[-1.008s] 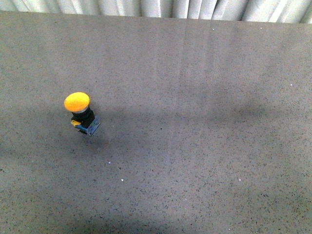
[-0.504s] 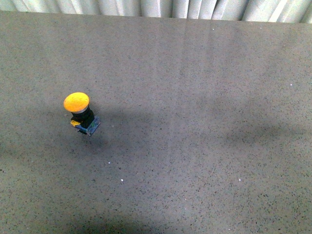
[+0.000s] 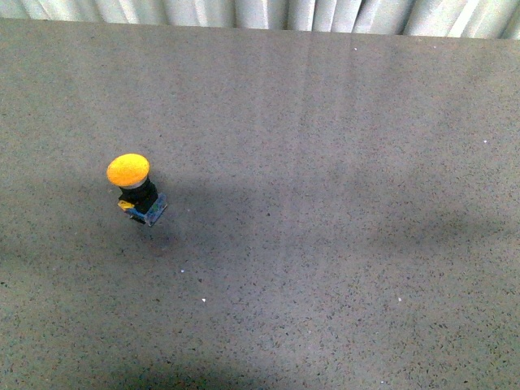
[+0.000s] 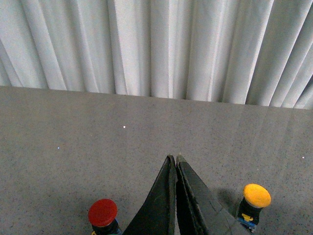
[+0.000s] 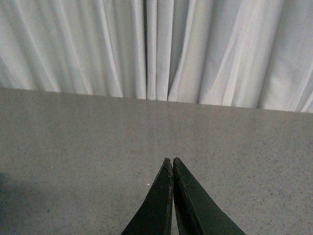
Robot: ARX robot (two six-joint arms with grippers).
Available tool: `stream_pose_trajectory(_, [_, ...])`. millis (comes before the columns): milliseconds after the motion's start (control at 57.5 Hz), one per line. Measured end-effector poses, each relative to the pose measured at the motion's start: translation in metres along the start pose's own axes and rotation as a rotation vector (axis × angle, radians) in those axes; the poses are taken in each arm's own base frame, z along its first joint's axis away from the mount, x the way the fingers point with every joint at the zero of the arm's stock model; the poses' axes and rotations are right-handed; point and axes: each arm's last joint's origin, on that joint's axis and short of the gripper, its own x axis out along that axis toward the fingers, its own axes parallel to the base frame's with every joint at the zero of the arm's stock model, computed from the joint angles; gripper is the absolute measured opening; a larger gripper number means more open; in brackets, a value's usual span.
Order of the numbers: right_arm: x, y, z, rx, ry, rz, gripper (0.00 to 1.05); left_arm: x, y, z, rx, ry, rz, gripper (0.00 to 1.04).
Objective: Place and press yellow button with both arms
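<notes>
The yellow button (image 3: 130, 177) stands upright on the grey speckled table (image 3: 325, 162), left of centre in the front view, with a domed yellow cap, black body and bluish base. Neither arm shows in the front view. In the left wrist view my left gripper (image 4: 175, 159) is shut and empty above the table, and the yellow button (image 4: 255, 199) stands a short way beside its fingers. In the right wrist view my right gripper (image 5: 172, 160) is shut and empty over bare table, with no button in sight.
A red-capped button (image 4: 102, 215) stands on the table on the other side of the left fingers, seen only in the left wrist view. A white pleated curtain (image 3: 268, 12) hangs along the table's far edge.
The button has not moved. The soft shadows on the table have shifted slightly, on the right and near the front edge.
</notes>
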Motion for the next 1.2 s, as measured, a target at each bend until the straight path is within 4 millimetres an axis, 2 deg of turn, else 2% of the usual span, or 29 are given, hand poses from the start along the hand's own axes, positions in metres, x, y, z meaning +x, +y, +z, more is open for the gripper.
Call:
stream_pose_trajectory(1008, [-0.028,0.000,-0.002,0.001,0.001,-0.002,0.01,0.000,0.000,0.000,0.000,0.000,0.000,0.01])
stream_pose_trajectory(1043, [-0.028,0.000,-0.002,0.000,0.001,-0.002,0.03,0.000,0.000,0.000,0.000,0.000,0.000,0.08])
stream_pose_trajectory(1095, [-0.028,0.000,-0.002,0.000,0.000,-0.002,0.16,0.000,0.000,0.000,0.000,0.000,0.000,0.21])
stream_pose_trajectory(1199, [-0.028,0.000,-0.002,0.000,0.001,-0.002,0.35,0.000,0.000,0.000,0.000,0.000,0.000,0.39])
